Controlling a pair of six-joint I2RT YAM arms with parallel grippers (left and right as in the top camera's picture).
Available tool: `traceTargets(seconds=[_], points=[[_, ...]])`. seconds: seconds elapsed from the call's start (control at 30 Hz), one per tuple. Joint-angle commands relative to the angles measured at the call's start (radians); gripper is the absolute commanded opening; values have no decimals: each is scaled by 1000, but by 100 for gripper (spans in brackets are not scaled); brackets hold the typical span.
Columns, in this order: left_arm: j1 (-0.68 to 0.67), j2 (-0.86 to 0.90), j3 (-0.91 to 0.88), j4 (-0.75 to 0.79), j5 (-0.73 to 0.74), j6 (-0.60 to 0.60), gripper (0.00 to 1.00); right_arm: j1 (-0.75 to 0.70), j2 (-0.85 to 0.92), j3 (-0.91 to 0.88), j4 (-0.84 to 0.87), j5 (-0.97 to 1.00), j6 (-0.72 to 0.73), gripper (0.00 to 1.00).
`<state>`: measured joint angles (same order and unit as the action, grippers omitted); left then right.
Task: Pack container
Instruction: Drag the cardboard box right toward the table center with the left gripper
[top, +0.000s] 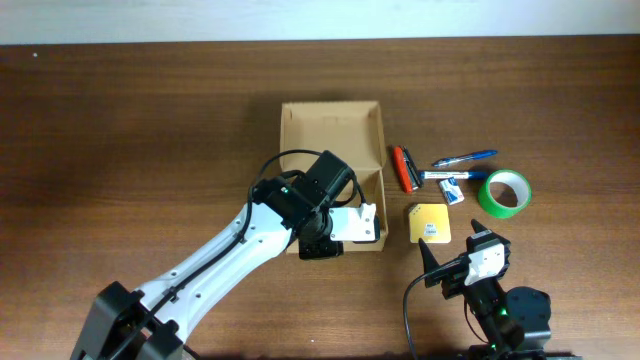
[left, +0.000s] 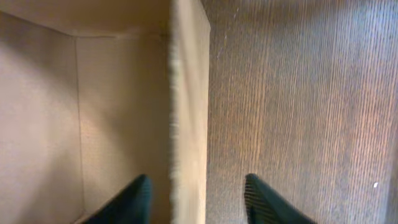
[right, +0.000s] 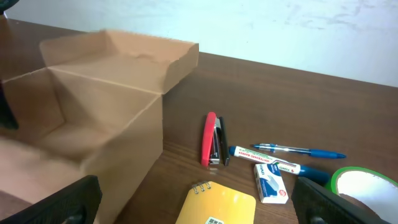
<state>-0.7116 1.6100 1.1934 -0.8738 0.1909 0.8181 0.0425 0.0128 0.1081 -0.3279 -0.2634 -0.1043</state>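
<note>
Plainly tan, unmarked rectangular cardboard container, hinged lid open.

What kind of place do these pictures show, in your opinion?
Probably an office or lab workbench: a wood-grain table against a pale wall, with stationery beside an open cardboard box, such as a red stapler, a yellow notepad and a green tape roll.

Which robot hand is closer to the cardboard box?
Left. The left gripper has its jaws straddling one wall of the cardboard box; the right gripper sits apart, beside the yellow notepad.
</note>
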Motion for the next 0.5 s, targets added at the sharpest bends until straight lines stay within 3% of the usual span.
traceTargets(seconds=[0.0,0.1,0.47], points=[[-1,1,21,2,-2,6,70,3,-9,-8,3,5,7,99],[-1,1,21,2,-4,6,80,3,-9,-8,3,5,7,99],[-2,-29,53,-27,3,-92,82,3,-9,-8,3,5,7,99]])
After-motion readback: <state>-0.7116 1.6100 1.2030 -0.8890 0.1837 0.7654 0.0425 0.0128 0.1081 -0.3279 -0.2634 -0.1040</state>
